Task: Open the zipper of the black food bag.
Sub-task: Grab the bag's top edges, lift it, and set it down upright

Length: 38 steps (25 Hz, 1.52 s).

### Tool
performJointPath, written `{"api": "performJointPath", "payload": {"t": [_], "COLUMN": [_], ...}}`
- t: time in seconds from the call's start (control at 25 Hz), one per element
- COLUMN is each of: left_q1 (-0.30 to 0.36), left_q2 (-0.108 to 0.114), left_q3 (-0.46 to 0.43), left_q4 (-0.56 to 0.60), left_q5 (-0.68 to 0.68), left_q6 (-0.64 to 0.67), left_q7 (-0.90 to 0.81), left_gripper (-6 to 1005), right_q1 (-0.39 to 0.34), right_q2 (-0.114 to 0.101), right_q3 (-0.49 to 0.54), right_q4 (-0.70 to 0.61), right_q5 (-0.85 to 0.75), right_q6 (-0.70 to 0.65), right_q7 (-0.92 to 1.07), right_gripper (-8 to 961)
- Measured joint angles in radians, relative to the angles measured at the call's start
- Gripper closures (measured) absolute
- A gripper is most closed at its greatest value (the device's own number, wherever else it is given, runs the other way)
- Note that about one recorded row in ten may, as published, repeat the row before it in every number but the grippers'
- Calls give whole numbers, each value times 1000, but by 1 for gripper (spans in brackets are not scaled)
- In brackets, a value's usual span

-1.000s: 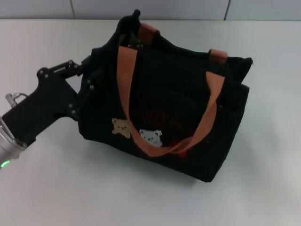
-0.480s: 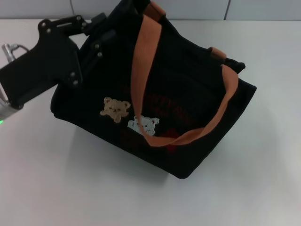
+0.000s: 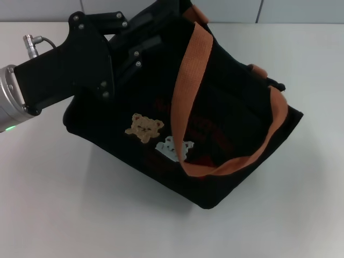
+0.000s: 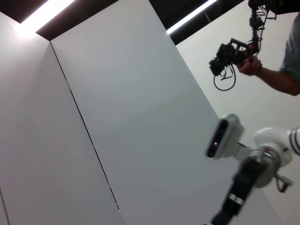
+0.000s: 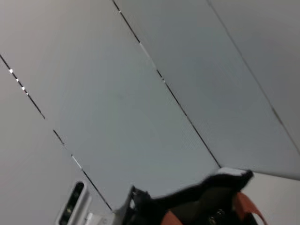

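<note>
The black food bag (image 3: 226, 107) lies tilted on the white table (image 3: 64, 209), its bear patches (image 3: 144, 127) facing me and an orange-brown handle (image 3: 188, 97) draped across its side. My left gripper (image 3: 141, 51) is shut on the bag's upper left end and holds that end raised. The black fingers (image 3: 134, 54) press into the fabric there. The zipper is hidden among the dark folds at the top edge. The right wrist view catches the bag's top (image 5: 206, 201) and a handle (image 5: 243, 204) at its lower edge. My right gripper is out of the head view.
A grey tiled wall (image 3: 301, 9) runs behind the table. In the left wrist view a person (image 4: 281, 61) holds a camera rig beside white wall panels, and my right arm with its wrist camera shows.
My left gripper has risen and moved right with the bag's end in it. The bag has tipped and shifted right, and the near handle has swung across its side.
</note>
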Motion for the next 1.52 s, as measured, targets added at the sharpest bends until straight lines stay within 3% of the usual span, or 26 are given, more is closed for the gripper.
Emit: {"api": "performJointPath", "payload": {"t": [0.28, 0.48, 0.6, 0.84, 1.2, 1.52], "left_q1": [6, 9, 8, -3, -20, -24], "left_q2": [-1, -1, -1, -1, -2, -2], "left_q3": [15, 46, 52, 53, 86, 89], "left_q4": [-6, -5, -2, 3, 13, 14], "left_q5": [-1, -2, -2, -2, -2, -2], "left_q6": [-13, -13, -8, 4, 10, 10], "left_q7": [25, 28, 29, 29, 44, 44], "left_gripper": [792, 796, 797, 799, 800, 800], "right_q1": [164, 237, 267, 272, 290, 288], "right_q2": [-87, -127, -139, -126, -60, -39], "right_q3": [-80, -145, -181, -249, -354, -476], "right_q4": [198, 291, 319, 344, 321, 320], "right_q5": [2, -49, -87, -107, -106, -112], "right_q6": [27, 95, 114, 180, 267, 346], "right_q7": [211, 297, 322, 317, 304, 292], "right_gripper": [113, 115, 116, 120, 125, 129]}}
